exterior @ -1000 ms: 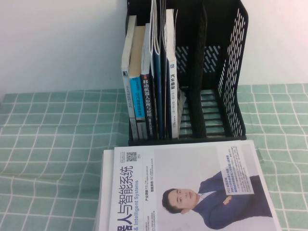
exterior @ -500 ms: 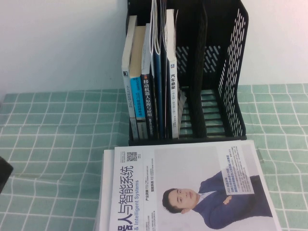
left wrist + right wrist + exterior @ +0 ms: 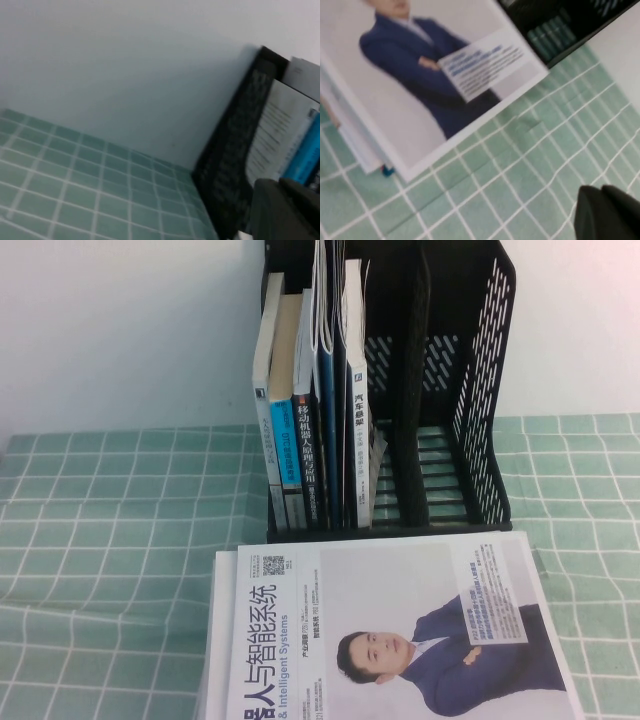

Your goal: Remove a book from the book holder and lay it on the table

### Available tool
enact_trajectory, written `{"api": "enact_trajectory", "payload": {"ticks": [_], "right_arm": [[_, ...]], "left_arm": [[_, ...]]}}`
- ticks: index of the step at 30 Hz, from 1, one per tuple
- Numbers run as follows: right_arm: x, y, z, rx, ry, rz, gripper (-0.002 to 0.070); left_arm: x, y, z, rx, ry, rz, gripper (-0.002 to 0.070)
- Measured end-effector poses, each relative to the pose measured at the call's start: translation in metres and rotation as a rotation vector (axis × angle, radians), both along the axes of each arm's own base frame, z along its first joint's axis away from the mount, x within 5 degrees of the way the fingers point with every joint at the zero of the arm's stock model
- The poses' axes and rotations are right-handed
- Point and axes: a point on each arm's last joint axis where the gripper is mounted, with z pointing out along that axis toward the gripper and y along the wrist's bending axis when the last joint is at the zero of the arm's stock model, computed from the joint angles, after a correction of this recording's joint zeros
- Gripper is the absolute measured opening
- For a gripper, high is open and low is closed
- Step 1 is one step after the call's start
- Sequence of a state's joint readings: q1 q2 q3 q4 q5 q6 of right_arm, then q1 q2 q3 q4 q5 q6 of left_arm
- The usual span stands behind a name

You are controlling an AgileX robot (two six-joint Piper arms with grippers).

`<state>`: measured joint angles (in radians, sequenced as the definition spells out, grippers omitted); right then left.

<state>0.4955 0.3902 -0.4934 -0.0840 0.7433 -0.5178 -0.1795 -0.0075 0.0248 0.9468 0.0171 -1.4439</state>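
The book [image 3: 400,630], a thin magazine with a pale cover showing a man in a dark blue suit, lies flat on the table [image 3: 110,540] in front of the book holder [image 3: 480,400]. The tall black holder stands upright at the back. Neither gripper shows in the high view. In the left wrist view my left gripper [image 3: 279,184] is shut and empty, close beside the book holder's outer left wall [image 3: 230,150]. My right gripper [image 3: 601,190] is shut and empty above the green cloth [image 3: 495,175], off the book's [image 3: 415,75] right corner.
Several upright books [image 3: 310,410] fill the holder's left slots; its right slots hold none. Another white magazine [image 3: 222,640] lies under the book, its edge showing on the left. A pale wall [image 3: 120,330] stands behind the table.
A dark shape stood at the left edge of the high view half a second ago and is gone now. The book and the holder have not moved.
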Motion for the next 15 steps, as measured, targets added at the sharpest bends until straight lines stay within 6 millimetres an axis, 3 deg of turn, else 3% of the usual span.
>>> {"api": "enact_trajectory", "payload": {"ticks": [7,15], "right_arm": [[-0.028,-0.008,0.01,0.234,-0.129,0.007,-0.0002],[-0.043,-0.012,-0.026,0.367,-0.166,0.008,-0.0002]], "left_arm": [[0.0,0.001,0.007,0.191,-0.1,0.124,-0.0001],[-0.003,-0.016,0.013,0.291,-0.202,-0.015,-0.0002]]}}
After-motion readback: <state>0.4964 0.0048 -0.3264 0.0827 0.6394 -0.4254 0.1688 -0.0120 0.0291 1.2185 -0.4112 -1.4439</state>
